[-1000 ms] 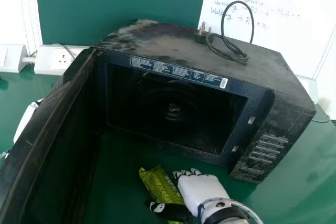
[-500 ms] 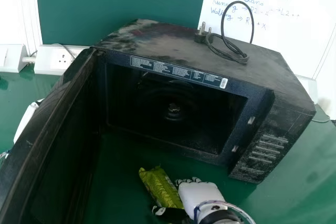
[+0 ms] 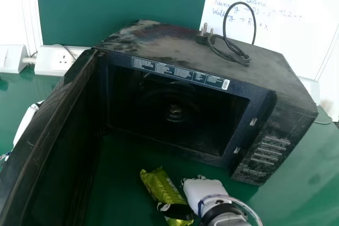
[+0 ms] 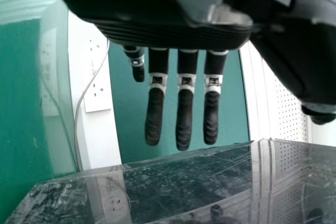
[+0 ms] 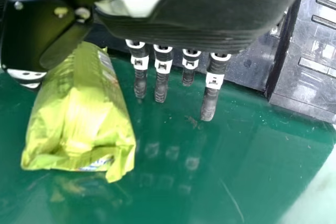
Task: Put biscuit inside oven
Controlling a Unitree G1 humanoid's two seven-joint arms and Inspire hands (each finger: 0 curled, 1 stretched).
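On the table [image 3: 123,170] before the microwave [image 3: 169,46], close the unclenched right robot hand [image 3: 204,190] gently, squarely round the biscuit packet [image 3: 160,188].

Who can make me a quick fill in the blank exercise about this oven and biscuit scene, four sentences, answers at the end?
The oven's door stands ____.
The biscuit packet lies on a ____-coloured table.
The plug rests on ____ of the oven.
The hand beside the packet is the robot's ____ one.

Missing words: open; green; top; right.
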